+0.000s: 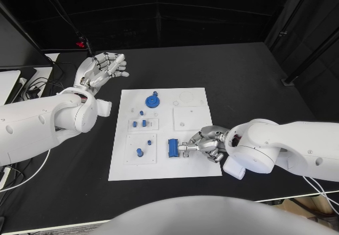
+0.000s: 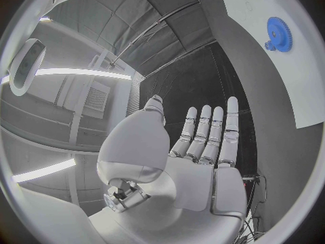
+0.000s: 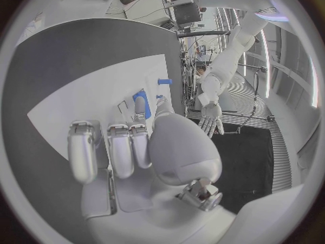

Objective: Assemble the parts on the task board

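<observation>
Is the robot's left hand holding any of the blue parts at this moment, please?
No, the left hand is raised over the bare black table beyond the task board, its fingers apart and holding nothing.

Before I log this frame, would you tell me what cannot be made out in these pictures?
- Head view: whether the right hand touches the blue block; its fingers hide the contact.
- Right wrist view: the block is largely covered by that hand's fingers.
- Head view: the small blue parts on the task board are too small to tell apart.
- Left wrist view: the board's edge cuts off all but the blue gear.
</observation>
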{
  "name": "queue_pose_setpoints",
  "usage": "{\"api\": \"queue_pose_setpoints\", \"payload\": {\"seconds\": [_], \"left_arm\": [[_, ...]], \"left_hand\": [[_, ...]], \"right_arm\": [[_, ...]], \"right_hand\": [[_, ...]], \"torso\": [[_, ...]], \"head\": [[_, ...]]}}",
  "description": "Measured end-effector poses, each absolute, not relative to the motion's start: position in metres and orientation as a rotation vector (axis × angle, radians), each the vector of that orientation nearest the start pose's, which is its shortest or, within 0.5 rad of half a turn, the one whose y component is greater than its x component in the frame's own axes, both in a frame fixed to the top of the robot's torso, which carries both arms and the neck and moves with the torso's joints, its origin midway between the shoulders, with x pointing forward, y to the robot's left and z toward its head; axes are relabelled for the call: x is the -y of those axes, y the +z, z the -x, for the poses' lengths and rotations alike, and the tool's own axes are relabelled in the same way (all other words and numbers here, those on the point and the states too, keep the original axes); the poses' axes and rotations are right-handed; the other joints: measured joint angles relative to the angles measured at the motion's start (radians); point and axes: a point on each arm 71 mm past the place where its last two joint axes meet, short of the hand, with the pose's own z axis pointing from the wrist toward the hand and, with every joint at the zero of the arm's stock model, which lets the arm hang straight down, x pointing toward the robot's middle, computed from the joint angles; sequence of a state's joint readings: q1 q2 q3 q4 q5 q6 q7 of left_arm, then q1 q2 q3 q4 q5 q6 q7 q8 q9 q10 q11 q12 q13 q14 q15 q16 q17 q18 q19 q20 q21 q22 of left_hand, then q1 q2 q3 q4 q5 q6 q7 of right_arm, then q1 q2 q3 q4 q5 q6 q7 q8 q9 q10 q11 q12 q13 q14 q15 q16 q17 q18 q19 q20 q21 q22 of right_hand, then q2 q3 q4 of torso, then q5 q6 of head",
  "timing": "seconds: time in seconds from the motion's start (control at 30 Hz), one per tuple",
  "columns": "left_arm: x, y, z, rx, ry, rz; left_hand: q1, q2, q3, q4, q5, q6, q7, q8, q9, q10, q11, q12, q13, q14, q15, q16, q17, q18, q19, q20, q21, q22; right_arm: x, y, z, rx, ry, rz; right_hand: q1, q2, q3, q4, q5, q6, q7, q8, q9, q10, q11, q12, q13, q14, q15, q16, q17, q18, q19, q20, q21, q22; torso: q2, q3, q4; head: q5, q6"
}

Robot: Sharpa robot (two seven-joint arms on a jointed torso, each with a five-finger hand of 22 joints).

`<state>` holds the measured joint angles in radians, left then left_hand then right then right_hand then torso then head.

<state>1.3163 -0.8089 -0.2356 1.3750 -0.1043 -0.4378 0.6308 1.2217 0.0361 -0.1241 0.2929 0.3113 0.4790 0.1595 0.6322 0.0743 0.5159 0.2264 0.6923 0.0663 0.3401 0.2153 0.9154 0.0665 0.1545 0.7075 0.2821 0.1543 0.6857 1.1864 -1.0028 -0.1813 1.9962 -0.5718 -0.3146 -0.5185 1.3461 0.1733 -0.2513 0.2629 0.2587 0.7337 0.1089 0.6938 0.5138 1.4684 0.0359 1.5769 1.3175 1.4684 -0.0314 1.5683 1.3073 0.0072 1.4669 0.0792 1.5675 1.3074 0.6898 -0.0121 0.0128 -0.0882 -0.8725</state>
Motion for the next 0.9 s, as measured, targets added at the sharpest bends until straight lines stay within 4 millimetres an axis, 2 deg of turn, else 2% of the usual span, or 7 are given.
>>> {"api": "queue_pose_setpoints", "payload": {"seconds": [0.07, 0.13, 0.2, 0.27, 0.47, 0.63, 0.9], "left_arm": [[-0.247, -0.178, -0.512, -1.257, -1.354, 0.796], [-0.247, -0.179, -0.513, -1.257, -1.353, 0.797], [-0.246, -0.179, -0.513, -1.258, -1.353, 0.798], [-0.245, -0.179, -0.513, -1.259, -1.355, 0.799], [-0.244, -0.179, -0.514, -1.258, -1.356, 0.802], [-0.244, -0.180, -0.514, -1.258, -1.356, 0.804], [-0.244, -0.180, -0.514, -1.258, -1.356, 0.807]], "left_hand": [[0.000, 0.000, 0.000, 0.000, 0.000, 0.000, 0.000, 0.000, 0.000, 0.000, 0.000, 0.000, 0.000, 0.000, 0.000, 0.000, 0.000, 0.000, 0.000, 0.000, 0.000, 0.001], [0.000, 0.000, 0.000, 0.000, 0.000, 0.000, 0.000, 0.000, 0.000, 0.000, 0.000, 0.000, 0.000, 0.000, 0.000, 0.000, 0.000, 0.000, 0.000, 0.000, 0.000, 0.001], [0.000, 0.000, 0.000, 0.000, 0.000, 0.000, 0.000, 0.000, 0.000, 0.000, 0.000, 0.000, 0.000, 0.000, 0.000, 0.000, 0.000, 0.000, 0.000, 0.000, 0.000, 0.001], [0.000, 0.000, 0.000, 0.000, 0.000, 0.000, 0.000, 0.000, 0.000, 0.000, 0.000, 0.000, 0.000, 0.000, 0.000, 0.000, 0.000, 0.000, 0.000, 0.000, 0.000, 0.001], [0.000, 0.000, -0.002, -0.002, 0.000, 0.000, 0.000, 0.004, -0.001, 0.000, 0.000, 0.000, 0.000, 0.000, 0.000, 0.000, 0.000, 0.000, 0.000, 0.000, 0.000, 0.001], [0.000, 0.000, -0.003, -0.003, 0.000, 0.000, 0.000, 0.004, -0.001, 0.000, 0.000, 0.000, 0.000, 0.000, 0.000, 0.000, 0.000, 0.000, 0.000, 0.000, 0.000, 0.001], [0.000, 0.000, -0.003, -0.003, 0.000, 0.000, 0.000, 0.004, -0.001, 0.000, 0.000, 0.000, 0.000, 0.000, 0.000, 0.000, 0.000, 0.000, 0.000, 0.000, 0.000, 0.001]], "right_arm": [[0.177, -0.227, -0.347, -2.356, 0.846, -0.807], [0.186, -0.223, -0.348, -2.308, 0.862, -0.824], [0.197, -0.219, -0.348, -2.258, 0.864, -0.843], [0.207, -0.217, -0.348, -2.221, 0.857, -0.846], [0.234, -0.211, -0.349, -2.132, 0.777, -0.775], [0.246, -0.210, -0.349, -2.117, 0.675, -0.687], [0.253, -0.214, -0.348, -2.143, 0.496, -0.562]], "right_hand": [[0.011, -0.011, -0.008, -0.008, 0.002, -0.015, 0.015, -0.033, -0.026, -0.002, 0.015, 0.000, -0.002, -0.002, 0.012, 0.000, 0.000, 0.000, -0.001, 0.003, 0.000, 0.000], [0.021, -0.021, -0.009, -0.018, 0.008, -0.028, 0.028, -0.061, -0.052, -0.002, 0.029, 0.000, -0.010, -0.003, 0.025, 0.000, 0.000, 0.000, -0.001, 0.017, 0.000, 0.000], [0.022, -0.027, -0.013, -0.022, 0.013, -0.033, 0.033, -0.075, -0.066, -0.004, 0.031, -0.001, -0.011, -0.002, 0.026, 0.000, 0.000, 0.000, 0.000, 0.018, 0.000, 0.000], [0.020, -0.044, -0.019, -0.028, 0.024, -0.041, 0.041, -0.085, -0.078, -0.002, 0.037, -0.004, -0.015, -0.003, 0.032, 0.000, 0.000, 0.000, 0.000, 0.025, 0.000, 0.000], [-0.001, -0.071, -0.031, -0.029, 0.037, -0.054, 0.047, -0.087, -0.091, -0.002, 0.043, -0.010, -0.009, -0.002, 0.033, 0.000, 0.000, 0.000, 0.000, 0.032, 0.000, 0.000], [-0.004, -0.073, -0.038, -0.022, 0.041, -0.055, 0.047, -0.084, -0.094, -0.002, 0.043, -0.010, -0.009, -0.001, 0.040, 0.000, 0.000, 0.000, 0.000, 0.032, 0.000, 0.000], [-0.024, -0.077, -0.049, -0.005, 0.034, -0.058, 0.043, -0.058, -0.094, -0.002, 0.043, -0.010, -0.009, -0.001, 0.040, 0.000, 0.000, 0.000, 0.000, 0.039, 0.000, 0.000]], "torso": [[0.000, -0.0005, -0.0002], [0.000, -0.0008, -0.0004], [0.000, -0.0012, 0.0000], [0.000, -0.0017, 0.0007], [0.001, -0.0012, 0.0008], [0.001, 0.0000, 0.0012], [0.002, 0.0007, 0.0021]], "head": [[-0.002, 0.000], [-0.006, 0.000], [-0.013, 0.000], [-0.017, 0.000], [-0.031, 0.000], [-0.045, 0.000], [-0.057, 0.000]]}}
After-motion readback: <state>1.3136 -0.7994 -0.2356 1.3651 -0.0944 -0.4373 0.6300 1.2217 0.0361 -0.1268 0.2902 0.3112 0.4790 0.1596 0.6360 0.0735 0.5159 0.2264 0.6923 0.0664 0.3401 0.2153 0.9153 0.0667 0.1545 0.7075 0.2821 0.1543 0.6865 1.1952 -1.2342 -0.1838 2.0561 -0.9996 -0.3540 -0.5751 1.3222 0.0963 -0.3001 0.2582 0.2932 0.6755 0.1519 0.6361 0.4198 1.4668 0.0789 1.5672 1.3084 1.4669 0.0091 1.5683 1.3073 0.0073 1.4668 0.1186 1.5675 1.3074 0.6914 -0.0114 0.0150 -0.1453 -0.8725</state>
